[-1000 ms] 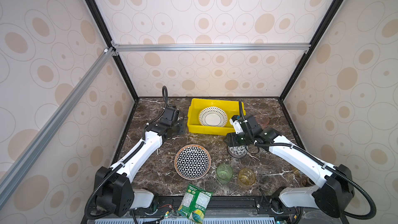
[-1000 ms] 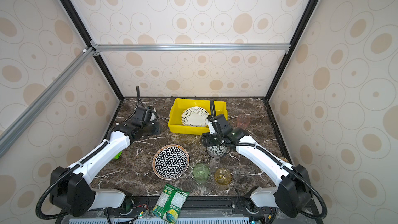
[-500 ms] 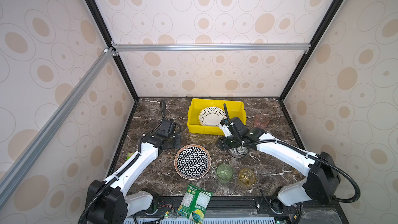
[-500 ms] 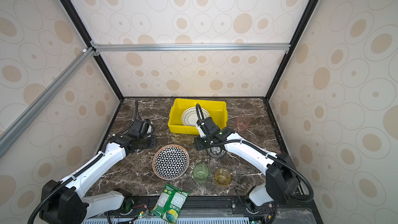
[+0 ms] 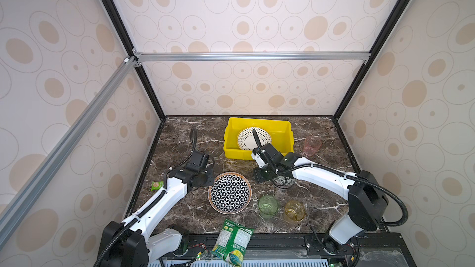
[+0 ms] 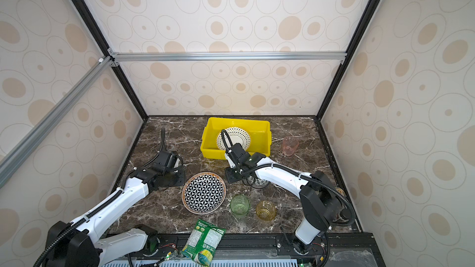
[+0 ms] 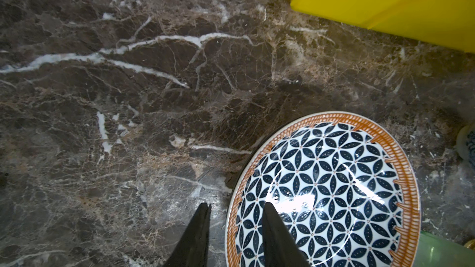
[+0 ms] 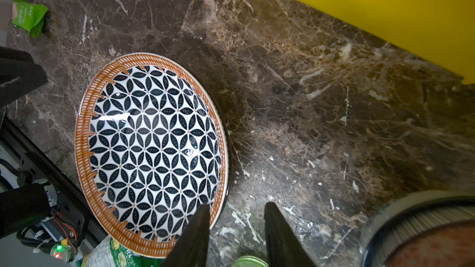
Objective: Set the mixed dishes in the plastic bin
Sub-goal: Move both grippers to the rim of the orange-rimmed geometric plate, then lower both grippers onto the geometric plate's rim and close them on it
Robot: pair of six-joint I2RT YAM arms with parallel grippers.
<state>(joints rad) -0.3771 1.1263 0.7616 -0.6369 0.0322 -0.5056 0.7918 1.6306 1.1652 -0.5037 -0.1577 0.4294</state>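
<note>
The black-and-white geometric plate (image 5: pixel 229 192) (image 6: pixel 203 192) lies flat on the marble in front of the yellow plastic bin (image 5: pixel 288 134). A dotted plate (image 5: pixel 250 139) lies inside the bin. My left gripper (image 5: pixel 207 179) (image 7: pixel 236 208) is open at the geometric plate's (image 7: pixel 321 188) left rim, one finger over the plate and one outside it. My right gripper (image 5: pixel 262 175) (image 8: pixel 237 208) is open at the plate's (image 8: pixel 151 150) right edge, with the rim between its fingers. A blue floral bowl (image 5: pixel 282 183) sits partly under the right arm. Green (image 5: pixel 268 206), amber (image 5: pixel 294 210) and pink (image 5: pixel 311 146) tumblers stand upright.
A green snack packet (image 5: pixel 232 242) hangs over the front edge. A small green packet (image 5: pixel 156 185) lies by the left wall. Enclosure walls close in the marble table (image 5: pixel 180 134) on three sides. In the right wrist view the bowl (image 8: pixel 424 232) is beside the gripper.
My left gripper came forward from beside the bin to the geometric plate's left rim. My right gripper slid left off the bowl to the plate's right edge, and its jaws narrowed.
</note>
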